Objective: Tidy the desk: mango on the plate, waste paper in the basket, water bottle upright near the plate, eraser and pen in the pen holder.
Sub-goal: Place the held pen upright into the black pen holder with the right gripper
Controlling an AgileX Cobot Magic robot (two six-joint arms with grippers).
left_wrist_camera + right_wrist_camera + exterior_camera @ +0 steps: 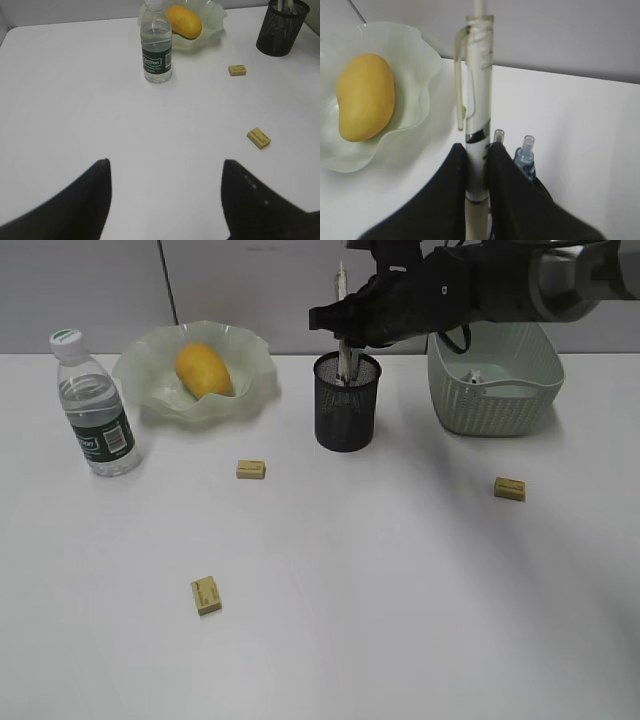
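1. While the right gripper point(476, 167) is clamped on a pale pen point(478, 95), the pen is held upright with its lower end inside the pen holder point(347, 405).
2. Two more pen tips point(524, 152) are seen in the holder beside the held pen.
3. The left gripper point(165, 197) is held apart above the bare desk point(75, 110), with nothing between its fingers.
4. The mango point(203, 370) is seen lying in the plate point(150, 380) at the back of the desk.
5. The bottle point(93, 405) is found upright just left of the plate.
6. The basket point(495, 390) is placed right of the holder; a small pale item inside it cannot be identified.
7. Three yellow erasers are spread on the desk: one point(251, 469) before the plate, one point(207, 594) nearer the front, one point(510, 488) before the basket.
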